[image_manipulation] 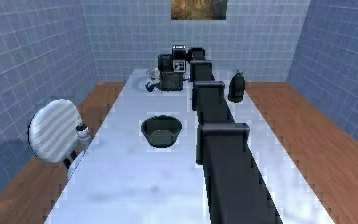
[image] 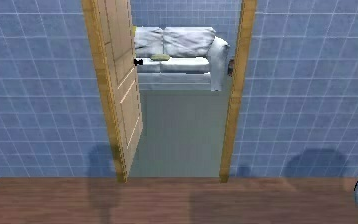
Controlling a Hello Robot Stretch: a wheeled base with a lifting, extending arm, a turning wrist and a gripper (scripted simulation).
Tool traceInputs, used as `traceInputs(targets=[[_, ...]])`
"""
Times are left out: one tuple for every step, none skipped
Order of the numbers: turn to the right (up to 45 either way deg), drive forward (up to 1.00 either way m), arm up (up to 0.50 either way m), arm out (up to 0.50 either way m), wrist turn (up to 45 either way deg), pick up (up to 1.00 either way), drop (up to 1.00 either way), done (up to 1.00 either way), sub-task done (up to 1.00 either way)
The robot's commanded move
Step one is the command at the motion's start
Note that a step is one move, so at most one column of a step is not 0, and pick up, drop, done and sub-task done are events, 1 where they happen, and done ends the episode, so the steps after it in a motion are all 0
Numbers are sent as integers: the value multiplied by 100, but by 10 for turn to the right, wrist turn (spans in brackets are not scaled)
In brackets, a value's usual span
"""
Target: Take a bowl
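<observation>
Reaching out over the pale table (image_manipulation: 117, 170), the arm (image_manipulation: 222, 150) sets the gripper (image_manipulation: 159, 82) well beyond the dark bowl (image_manipulation: 160, 131). The bowl sits on the tabletop nearer the robot than the fingers, just beside the arm. Whether the fingers are spread or pressed together cannot be told, nor whether they hold anything. The step in hand looks like the approach. Next, the arm probably needs to draw back until the gripper stands at the bowl, then lower onto its rim.
</observation>
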Motion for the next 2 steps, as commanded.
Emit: traceInputs(targets=[[0,0,-24,0,0,0,0,0,0],[0,0,0,0,0,100,0,0,0]])
